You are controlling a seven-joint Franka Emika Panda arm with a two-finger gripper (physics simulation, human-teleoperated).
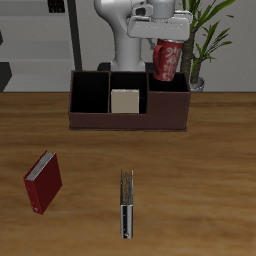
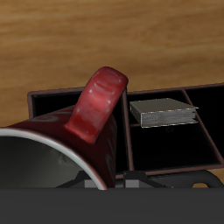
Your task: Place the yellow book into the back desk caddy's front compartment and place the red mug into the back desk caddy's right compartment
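My gripper (image 1: 166,42) is shut on the red mug (image 1: 167,61), gripping it at the rim and holding it upright in the air. The mug hangs just above the right compartment (image 1: 168,97) of the back desk caddy (image 1: 128,122), with its base near the wall's height. The wrist view is filled by the mug's white inside and its red handle (image 2: 101,105). The yellow book (image 1: 125,101) stands in the front compartment, the small middle section; in the wrist view the yellow book (image 2: 163,113) shows its grey edge between the caddy's dark walls (image 2: 123,136).
A red book (image 1: 42,182) lies tilted on the wooden table nearer the front edge. A dark book with a pale spine (image 1: 127,203) stands on edge near the front. A potted plant (image 1: 205,40) stands behind the caddy's end, close to the mug.
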